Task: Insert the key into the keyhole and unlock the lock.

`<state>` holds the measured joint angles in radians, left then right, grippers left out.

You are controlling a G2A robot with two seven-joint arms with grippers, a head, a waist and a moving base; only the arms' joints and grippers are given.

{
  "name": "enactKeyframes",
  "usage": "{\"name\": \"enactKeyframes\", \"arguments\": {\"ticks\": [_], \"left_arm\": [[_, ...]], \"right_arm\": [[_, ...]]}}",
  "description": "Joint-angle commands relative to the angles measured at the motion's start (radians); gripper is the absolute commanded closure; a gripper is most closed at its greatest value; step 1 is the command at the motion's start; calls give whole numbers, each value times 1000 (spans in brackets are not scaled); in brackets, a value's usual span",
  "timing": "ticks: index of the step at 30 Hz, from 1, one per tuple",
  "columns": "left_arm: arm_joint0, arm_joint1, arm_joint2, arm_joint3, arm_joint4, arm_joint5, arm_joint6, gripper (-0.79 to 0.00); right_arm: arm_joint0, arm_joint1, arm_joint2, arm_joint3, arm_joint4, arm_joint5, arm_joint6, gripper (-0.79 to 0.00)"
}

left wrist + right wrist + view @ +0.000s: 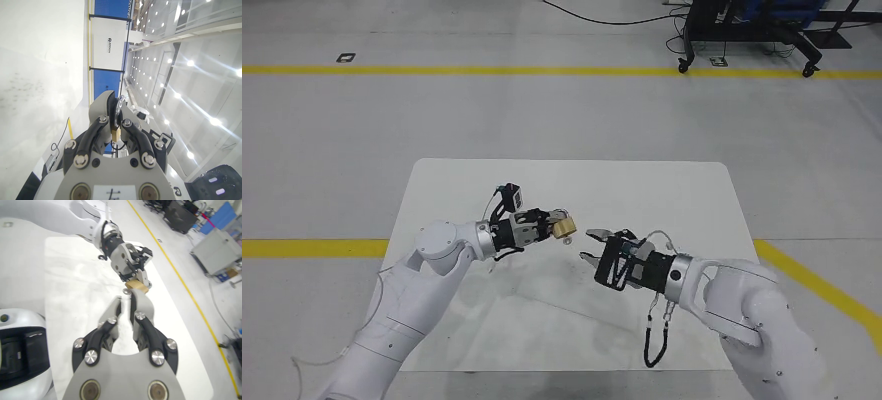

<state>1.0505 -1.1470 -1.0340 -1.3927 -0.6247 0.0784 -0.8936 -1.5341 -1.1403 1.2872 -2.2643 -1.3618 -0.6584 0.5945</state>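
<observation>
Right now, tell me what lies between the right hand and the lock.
In the right wrist view, a small round silver piece, perhaps the key's head, sits by the lock, just ahead of the open right hand.

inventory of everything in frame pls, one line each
lock: 1, brass with silver shackle, held above the table.
silver round piece: 1, at the lock's end, near the right hand; possibly the key, cannot tell.
table: 1, white, under both arms.
floor lines: 2, yellow, beyond and beside the table.
cart: 1, blue and black, far corner.
left hand: shut on the lock.
right hand: open, facing the lock.
</observation>
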Motion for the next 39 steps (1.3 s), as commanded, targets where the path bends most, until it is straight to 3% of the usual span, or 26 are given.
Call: {"name": "enactKeyframes", "arguments": {"ticks": [1, 3, 7, 13, 15, 31, 34, 36, 39], "left_arm": [[7, -1, 0, -9, 3, -2, 13, 0], [11, -2, 3, -13, 6, -4, 21, 0], [14, -5, 4, -15, 3, -8, 34, 0], [17, -8, -5, -9, -14, -1, 46, 0], [16, -9, -6, -7, -15, 2, 46, 0], [20, -12, -19, -7, -24, 15, 32, 0], [20, -13, -19, -6, -22, 19, 31, 0], [20, -14, -19, -6, -22, 20, 31, 0], [19, -14, -20, -5, -20, 22, 29, 0]], "right_arm": [[-23, -2, -48, 1, -160, 67, -79, -585], [-27, -4, -91, 26, -268, 127, -133, -570], [-14, -12, -176, 63, -433, 241, -167, -425], [-22, -21, -272, 66, -643, 377, -161, -345], [-25, -24, -296, 67, -684, 404, -160, -271], [16, -47, -353, 98, -711, 408, -104, -262], [20, -50, -358, 102, -719, 413, -98, -194], [22, -53, -360, 106, -714, 417, -96, -28], [29, -57, -361, 115, -699, 416, -92, 0]]}}
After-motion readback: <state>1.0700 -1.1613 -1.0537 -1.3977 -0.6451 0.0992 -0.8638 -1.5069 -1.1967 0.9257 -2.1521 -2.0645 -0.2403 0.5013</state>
